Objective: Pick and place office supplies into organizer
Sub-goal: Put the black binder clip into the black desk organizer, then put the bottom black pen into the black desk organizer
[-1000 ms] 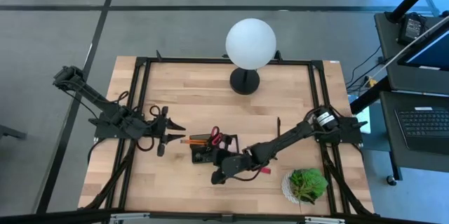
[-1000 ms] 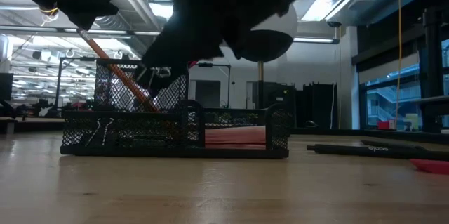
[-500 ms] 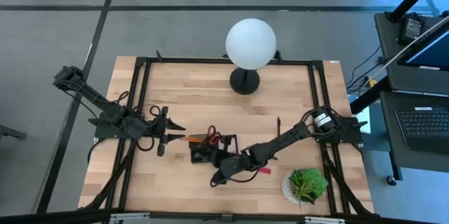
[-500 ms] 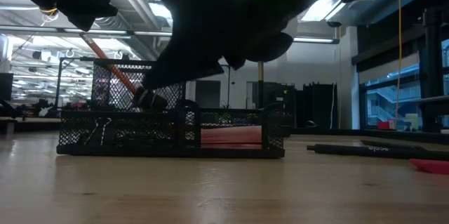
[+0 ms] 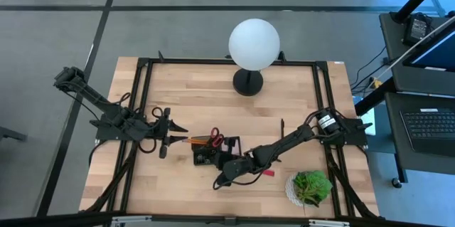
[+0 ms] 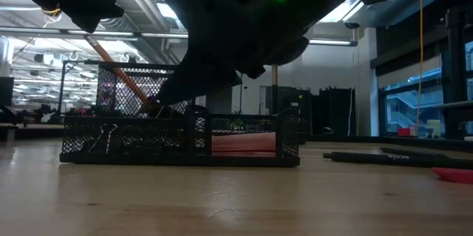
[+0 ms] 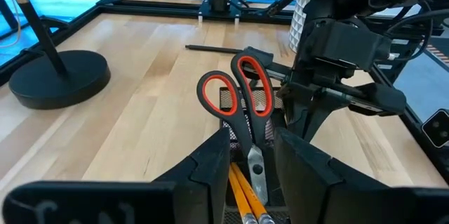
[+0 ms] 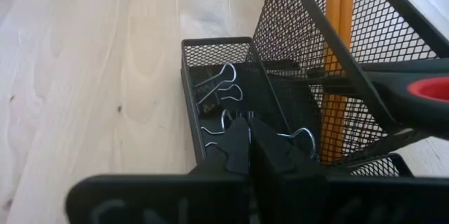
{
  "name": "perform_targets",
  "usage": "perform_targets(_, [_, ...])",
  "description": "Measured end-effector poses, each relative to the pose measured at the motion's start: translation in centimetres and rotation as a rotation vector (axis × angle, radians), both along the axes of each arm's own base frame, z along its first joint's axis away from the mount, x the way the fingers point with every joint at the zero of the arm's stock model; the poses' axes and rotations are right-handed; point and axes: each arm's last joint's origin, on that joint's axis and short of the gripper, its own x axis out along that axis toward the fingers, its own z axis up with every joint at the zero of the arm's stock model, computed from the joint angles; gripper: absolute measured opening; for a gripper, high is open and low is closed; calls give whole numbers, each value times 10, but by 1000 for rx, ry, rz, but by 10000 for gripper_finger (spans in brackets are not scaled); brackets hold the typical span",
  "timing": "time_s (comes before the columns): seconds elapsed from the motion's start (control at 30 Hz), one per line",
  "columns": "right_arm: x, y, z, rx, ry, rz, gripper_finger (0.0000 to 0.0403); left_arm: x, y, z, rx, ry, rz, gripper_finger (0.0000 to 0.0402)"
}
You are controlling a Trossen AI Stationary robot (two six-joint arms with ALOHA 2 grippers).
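Two dark fingers of my right gripper press together above the black wire-mesh organizer, over its shallow compartment of wire-handled black clips. Red-handled scissors and orange pencils stand in its tall cup. My left gripper waits spread over pale wood bench.

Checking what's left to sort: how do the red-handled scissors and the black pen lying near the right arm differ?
Place: the scissors sit in the organizer's tall mesh cup, while the pen is outside it on the table.
Pose: the scissors lean with handles up, while the pen lies flat.
Look: the scissors have red loops, while the pen is thin and all black.
Shared: both are office supplies.
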Motion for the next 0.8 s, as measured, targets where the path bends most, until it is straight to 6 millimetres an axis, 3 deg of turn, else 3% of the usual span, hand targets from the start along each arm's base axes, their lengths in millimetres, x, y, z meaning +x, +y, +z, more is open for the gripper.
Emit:
perform_targets(0.57, [-1, 1, 2, 1, -3, 6, 80, 0, 0, -2, 9, 19, 1, 106])
perform_targets(0.8, [-11, 10, 24, 45, -14, 26, 149, -1, 0, -3, -1, 24, 5, 106])
